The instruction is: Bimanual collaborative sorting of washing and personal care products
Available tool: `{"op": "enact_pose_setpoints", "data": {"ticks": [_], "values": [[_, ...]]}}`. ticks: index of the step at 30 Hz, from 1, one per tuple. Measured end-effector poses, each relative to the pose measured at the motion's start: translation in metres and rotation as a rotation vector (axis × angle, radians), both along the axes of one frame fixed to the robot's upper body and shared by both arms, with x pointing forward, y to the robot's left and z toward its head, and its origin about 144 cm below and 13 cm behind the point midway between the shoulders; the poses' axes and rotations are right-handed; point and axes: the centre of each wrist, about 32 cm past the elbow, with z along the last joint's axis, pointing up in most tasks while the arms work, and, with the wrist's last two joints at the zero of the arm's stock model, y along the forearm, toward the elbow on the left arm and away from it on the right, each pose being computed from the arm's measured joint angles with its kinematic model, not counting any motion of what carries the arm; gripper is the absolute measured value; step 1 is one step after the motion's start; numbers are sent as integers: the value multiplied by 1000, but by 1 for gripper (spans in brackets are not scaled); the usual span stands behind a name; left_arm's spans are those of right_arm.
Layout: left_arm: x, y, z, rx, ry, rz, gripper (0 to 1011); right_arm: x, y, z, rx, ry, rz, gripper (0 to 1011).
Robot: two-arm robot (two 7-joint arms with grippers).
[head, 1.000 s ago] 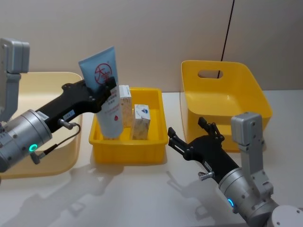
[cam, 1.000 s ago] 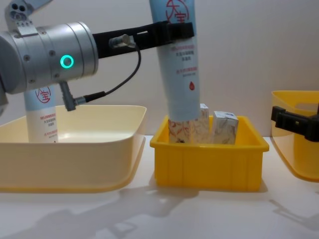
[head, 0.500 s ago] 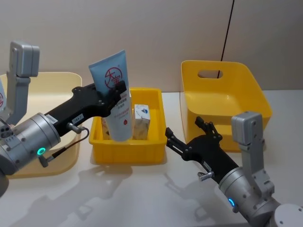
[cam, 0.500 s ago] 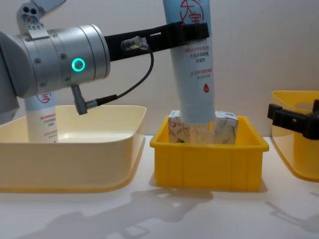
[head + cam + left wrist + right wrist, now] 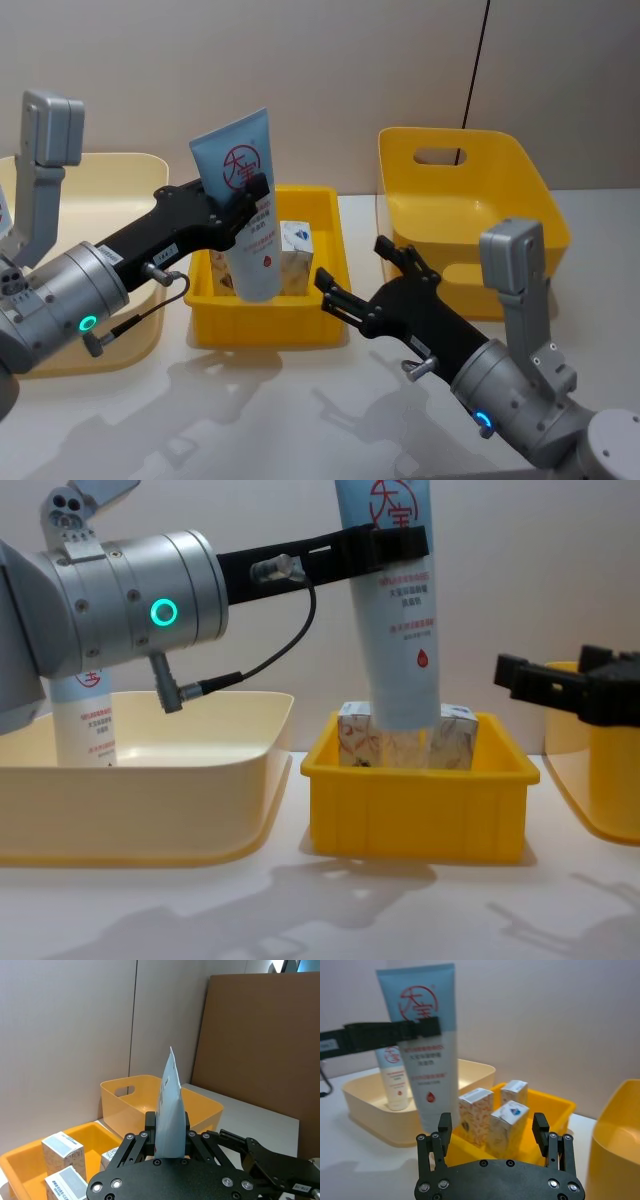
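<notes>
Just in front of the right front corner of the small yellow bin [image 5: 265,325], the right gripper [image 5: 351,258] is held above the surface [image 5: 300,410]. Its fingers are spread wide and nothing is between them.

Inside the small yellow bin, three small cartons [image 5: 476,1109] are seen standing upright, close together. One white tube [image 5: 236,160] is held upright over this bin with its blue end up. It is pinched around the middle by the left gripper [image 5: 240,200], which comes in from the left of the bin. The tube's lower end is down by the cartons. It cannot be told whether it touches them or the bin's floor. The tube's top is cut off in the chest view.

To the left of the small yellow bin a cream bin [image 5: 150,810] is set. A second tube [image 5: 85,725] is stood in it, partly hidden behind the left arm.

To the right of the small yellow bin, a little farther back, a big yellow bin [image 5: 470,215] with a handle hole is placed. Its near side is partly hidden by the right arm.
</notes>
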Motion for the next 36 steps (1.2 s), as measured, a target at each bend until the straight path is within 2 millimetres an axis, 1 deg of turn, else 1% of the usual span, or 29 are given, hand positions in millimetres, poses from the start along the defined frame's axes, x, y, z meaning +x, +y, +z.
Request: {"op": "enact_pose_setpoints", "data": {"ticks": [7,9,17,26,36], "values": [[0,-1,0,-1,0,-2,259,2,4,13,10,-5,83,1001],[0,-1,0,-1,0,-3,259,4,7,20,12,-4,115,1001],[0,-1,0,-2,0,-5,259,6,17,33,6,8,157,1001],[0,-1,0,-1,0,-6,259,9,32,39,-10,24,138,1001],[0,-1,0,-1,0,-6,259,14,49,38,-31,43,90,1001]]}}
